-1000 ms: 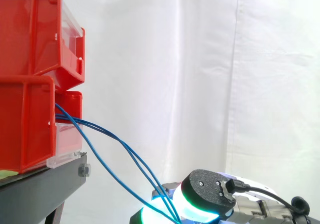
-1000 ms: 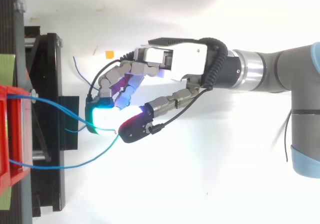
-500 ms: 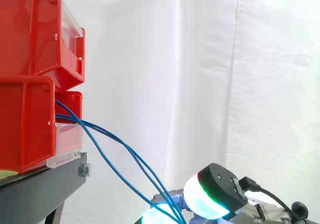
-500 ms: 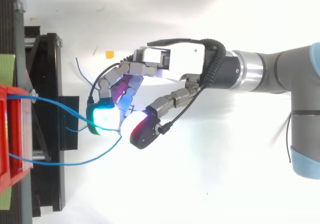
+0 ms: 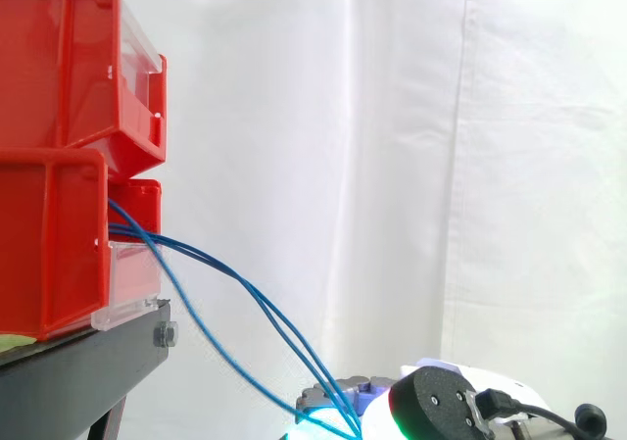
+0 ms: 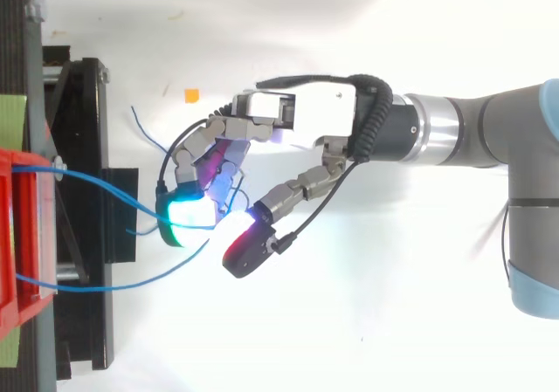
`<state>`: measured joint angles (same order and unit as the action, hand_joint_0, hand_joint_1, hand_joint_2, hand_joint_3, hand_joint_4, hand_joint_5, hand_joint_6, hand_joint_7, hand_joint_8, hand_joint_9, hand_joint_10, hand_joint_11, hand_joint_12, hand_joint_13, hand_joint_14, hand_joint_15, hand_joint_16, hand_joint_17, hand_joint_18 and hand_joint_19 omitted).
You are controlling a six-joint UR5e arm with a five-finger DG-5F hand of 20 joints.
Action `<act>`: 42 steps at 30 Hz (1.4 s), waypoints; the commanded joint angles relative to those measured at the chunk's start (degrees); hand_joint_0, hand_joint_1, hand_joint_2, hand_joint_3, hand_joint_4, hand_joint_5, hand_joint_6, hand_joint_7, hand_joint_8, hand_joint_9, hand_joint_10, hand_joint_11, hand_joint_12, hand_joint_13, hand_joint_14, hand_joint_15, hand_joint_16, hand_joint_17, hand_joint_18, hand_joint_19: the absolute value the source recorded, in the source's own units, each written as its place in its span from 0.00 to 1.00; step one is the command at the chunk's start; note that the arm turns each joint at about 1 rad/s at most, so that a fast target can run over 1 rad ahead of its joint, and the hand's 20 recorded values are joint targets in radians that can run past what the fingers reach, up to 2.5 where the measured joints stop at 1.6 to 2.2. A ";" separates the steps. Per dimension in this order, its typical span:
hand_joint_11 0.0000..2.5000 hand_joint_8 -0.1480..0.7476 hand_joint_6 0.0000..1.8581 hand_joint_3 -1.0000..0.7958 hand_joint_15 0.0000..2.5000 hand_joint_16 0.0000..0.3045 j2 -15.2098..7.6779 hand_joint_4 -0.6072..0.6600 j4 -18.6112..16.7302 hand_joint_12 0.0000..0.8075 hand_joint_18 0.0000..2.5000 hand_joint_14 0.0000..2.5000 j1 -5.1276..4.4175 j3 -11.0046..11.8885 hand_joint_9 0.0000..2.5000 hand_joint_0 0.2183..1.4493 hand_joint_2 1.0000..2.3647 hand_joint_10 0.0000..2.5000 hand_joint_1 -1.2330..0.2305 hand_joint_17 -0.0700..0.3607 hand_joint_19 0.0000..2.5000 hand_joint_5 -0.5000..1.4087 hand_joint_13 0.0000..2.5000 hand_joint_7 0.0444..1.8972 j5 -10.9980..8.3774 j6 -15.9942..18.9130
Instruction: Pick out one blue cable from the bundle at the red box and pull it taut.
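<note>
The side view sits beside the work, at about the height of the black stand's [image 5: 78,371] top, and looks level across it toward the white curtain [image 5: 392,117]. It stands near: the stacked red bins [image 5: 59,156] are cut off by the left edge and the hand [image 5: 446,415] by the bottom edge. The top view looks down from farther off, with the stand along its left edge and the arm [image 6: 489,130] coming in from the right edge. The 2 views share the stand's front edge, the bins' front, the blue cables [image 5: 245,293] and the hand.
</note>
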<state>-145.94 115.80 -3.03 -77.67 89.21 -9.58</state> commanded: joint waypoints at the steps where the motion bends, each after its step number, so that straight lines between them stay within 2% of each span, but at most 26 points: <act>1: 0.31 0.53 0.48 0.44 0.17 0.19 0.04 0.56 0.04 0.53 0.31 0.01 -0.04 0.24 0.49 0.34 0.01 0.01 0.31 0.46 0.25 0.19 0.37 0.49 0.00 0.00; 3: 0.31 0.52 0.48 0.38 0.17 0.19 -0.05 0.61 0.04 0.53 0.31 0.01 -0.04 0.24 0.50 0.33 0.01 0.01 0.33 0.46 0.25 0.19 0.37 0.48 0.00 0.00; 6: 0.30 0.52 0.46 0.30 0.17 0.19 0.04 0.62 0.04 0.54 0.31 0.01 0.13 0.24 0.50 0.31 0.00 0.01 0.37 0.46 0.26 0.19 0.37 0.48 0.00 0.00; 13: 0.30 0.53 0.45 0.28 0.17 0.19 0.04 0.62 0.04 0.54 0.31 0.01 0.40 0.85 0.50 0.30 0.00 0.01 0.42 0.46 0.26 0.19 0.37 0.47 0.17 0.35; 14: 0.30 0.52 0.44 0.29 0.17 0.19 0.04 0.60 0.13 0.54 0.32 0.01 0.48 1.03 0.51 0.33 0.00 0.01 0.45 0.46 0.26 0.20 0.37 0.49 0.26 0.53; 18: 0.30 0.53 0.45 0.38 0.17 0.19 0.04 0.55 0.92 0.53 0.32 0.01 0.57 1.56 0.52 0.33 0.01 0.01 0.45 0.46 0.27 0.20 0.38 0.50 0.35 0.88; 21: 0.31 0.54 0.47 0.47 0.17 0.19 0.04 0.55 2.24 0.55 0.33 0.01 0.57 1.91 0.52 0.31 0.02 0.01 0.39 0.47 0.26 0.20 0.39 0.52 0.35 1.23; 24: 0.31 0.54 0.48 0.51 0.17 0.20 0.04 0.55 3.47 0.55 0.33 0.01 0.48 1.91 0.53 0.32 0.02 0.01 0.36 0.47 0.26 0.21 0.39 0.52 0.44 1.85; 32: 0.31 0.54 0.48 0.53 0.17 0.19 0.04 0.55 4.17 0.54 0.33 0.01 0.48 2.52 0.52 0.33 0.02 0.01 0.31 0.47 0.26 0.20 0.38 0.53 0.35 2.81; 42: 0.33 0.54 0.49 0.48 0.18 0.19 0.04 0.55 6.98 0.53 0.33 0.01 0.57 2.96 0.52 0.35 0.02 0.01 0.29 0.46 0.26 0.20 0.39 0.54 0.44 5.10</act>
<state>-145.91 121.97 -2.48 -74.80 89.64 -5.44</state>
